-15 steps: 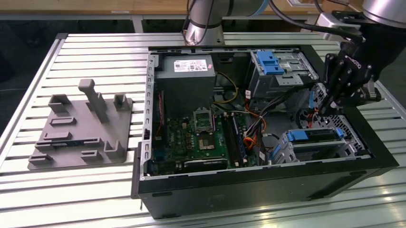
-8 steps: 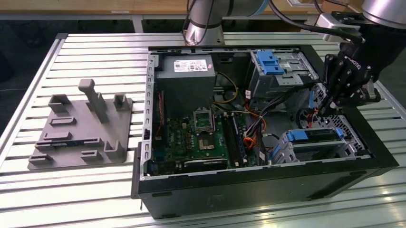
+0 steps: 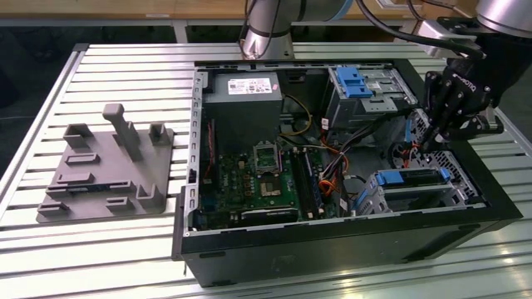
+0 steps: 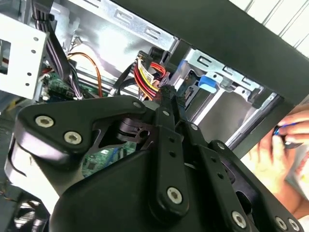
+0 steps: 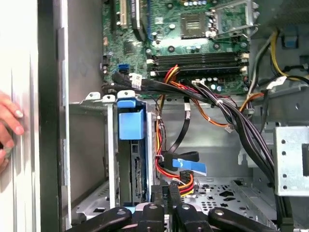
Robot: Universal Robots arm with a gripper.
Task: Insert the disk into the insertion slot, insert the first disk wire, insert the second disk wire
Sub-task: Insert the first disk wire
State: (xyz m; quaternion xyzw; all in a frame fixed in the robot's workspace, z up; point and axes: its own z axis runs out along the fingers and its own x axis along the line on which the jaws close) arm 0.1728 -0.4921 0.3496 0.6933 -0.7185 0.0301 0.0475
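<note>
The disk [image 3: 413, 177] lies in its blue carrier inside the insertion slot [image 3: 372, 199], a low perforated silver cage at the case's front corner on the exterior view's right. In the first wrist view the disk [image 5: 137, 170] is edge-on under its blue tab. My gripper [image 3: 430, 142] hangs just beyond the slot, inside the case. Its fingers are pressed together at the end of a red, yellow and black disk wire [image 5: 186, 182], in both wrist views [image 4: 147, 72]. A black cable with a blue tag [image 5: 190, 166] dangles beside it.
A taller cage with a blue latch [image 3: 353, 81], the power supply [image 3: 245, 87] and the motherboard [image 3: 266, 180] crowd the case. Loose cable bundles [image 5: 231, 121] cross above the slot. A person's hand [image 5: 7, 125] rests outside the case wall. A grey fixture [image 3: 108, 168] stands on the slatted table.
</note>
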